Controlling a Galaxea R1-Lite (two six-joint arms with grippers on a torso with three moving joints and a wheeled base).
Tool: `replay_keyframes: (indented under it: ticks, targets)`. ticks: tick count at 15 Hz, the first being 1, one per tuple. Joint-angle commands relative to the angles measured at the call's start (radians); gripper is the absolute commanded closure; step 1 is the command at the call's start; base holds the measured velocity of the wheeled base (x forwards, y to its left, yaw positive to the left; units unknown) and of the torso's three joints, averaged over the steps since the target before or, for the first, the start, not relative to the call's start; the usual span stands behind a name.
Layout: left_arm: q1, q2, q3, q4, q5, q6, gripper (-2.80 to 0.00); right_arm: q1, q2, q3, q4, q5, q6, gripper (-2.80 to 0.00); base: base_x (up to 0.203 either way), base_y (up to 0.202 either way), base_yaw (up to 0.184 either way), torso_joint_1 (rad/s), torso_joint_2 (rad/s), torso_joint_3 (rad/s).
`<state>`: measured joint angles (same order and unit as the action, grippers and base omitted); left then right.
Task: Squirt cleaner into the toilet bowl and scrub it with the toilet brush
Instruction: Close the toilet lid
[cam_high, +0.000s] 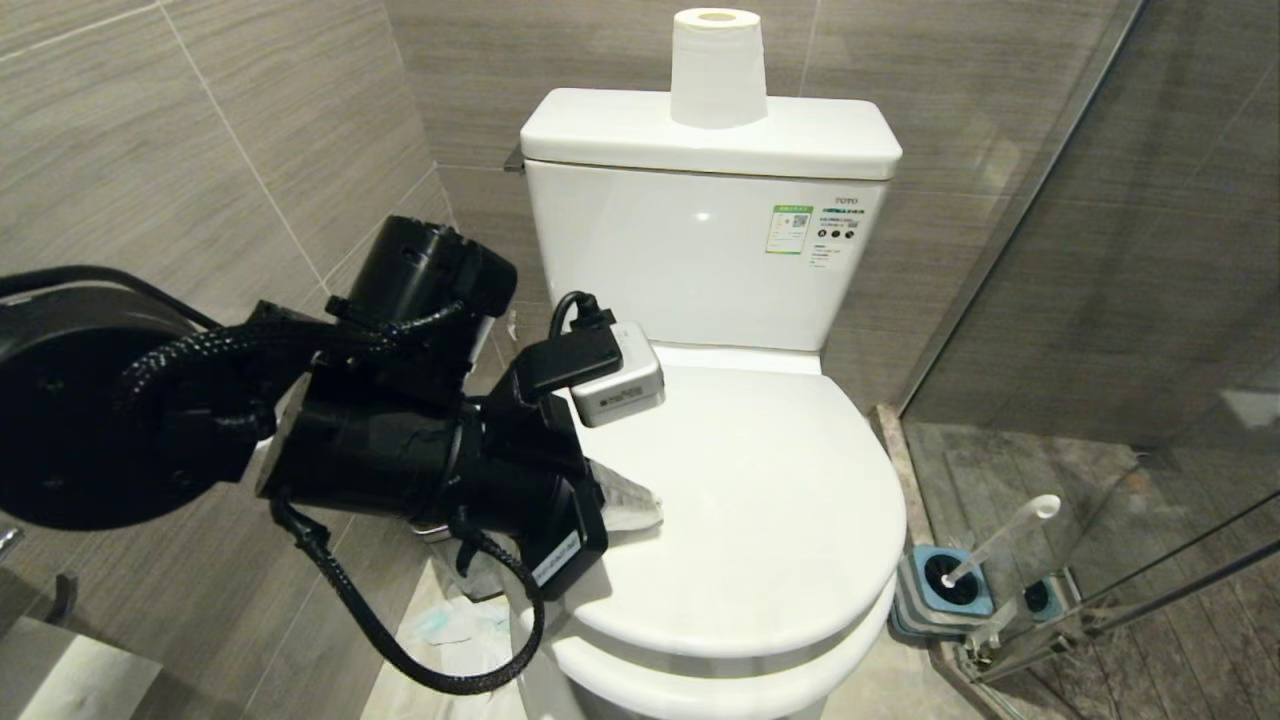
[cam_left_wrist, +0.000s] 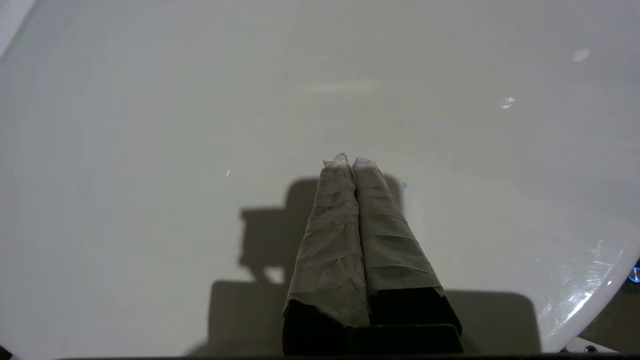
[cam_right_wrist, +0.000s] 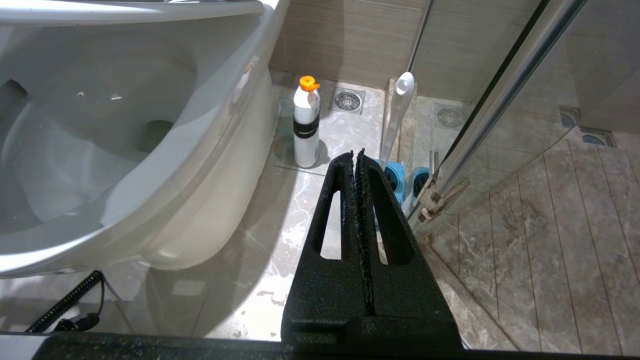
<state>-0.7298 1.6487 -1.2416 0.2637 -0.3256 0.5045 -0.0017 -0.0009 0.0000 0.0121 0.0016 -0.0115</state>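
Small bathroom, grey-brown wall tiles (cam_high: 200, 150) on the left and behind, a glass shower partition (cam_high: 1100, 300) on the right, marbled floor (cam_right_wrist: 280, 220) below. In the middle, a glossy white ceramic toilet bowl (cam_right_wrist: 165, 165) with its white oval lid (cam_high: 760, 520) partly raised. Behind it a white cistern (cam_high: 690, 260) with a green-and-white sticker, and on top a white roll of toilet paper (cam_high: 717, 68) standing upright.

Left end effector (cam_high: 640, 505), fingers wrapped in pale tape, clenched with the tips pressed together and nothing between them, reaching in from the left over the near-left part of the lid, very close to its surface; contact cannot be told. Its shadow on the lid just beneath.

Right end effector (cam_right_wrist: 359, 160), black with slotted fingers, clenched on nothing, low beside the right flank of the bowl, pointing toward the far floor.

Slim white plastic toilet brush (cam_high: 1000, 545) with a rounded knob end, leaning in a squat grey-and-blue holder (cam_high: 945, 595) on the floor right of the bowl, just beside the glass partition. White cleaner bottle (cam_right_wrist: 306, 125) with an orange cap and a black band, upright on the floor between bowl and brush holder. Round steel floor drain (cam_right_wrist: 346, 100) farther back.
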Motion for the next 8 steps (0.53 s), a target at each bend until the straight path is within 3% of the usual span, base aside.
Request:
replay_keyframes:
  ticks: [1,8]
  targets:
    - [-0.014,0.004,0.065,-0.039,0.001,0.003,0.0,0.0,0.001,0.0,0.0,0.0,-0.001,0.0,0.0,0.0,0.0,0.0,0.0,0.0]
    - [-0.028,0.1,0.213,-0.295,0.011,0.004,0.0,0.0,0.001,0.0,0.0,0.0,-0.001,0.0,0.0,0.0,0.0,0.0,0.0,0.0]
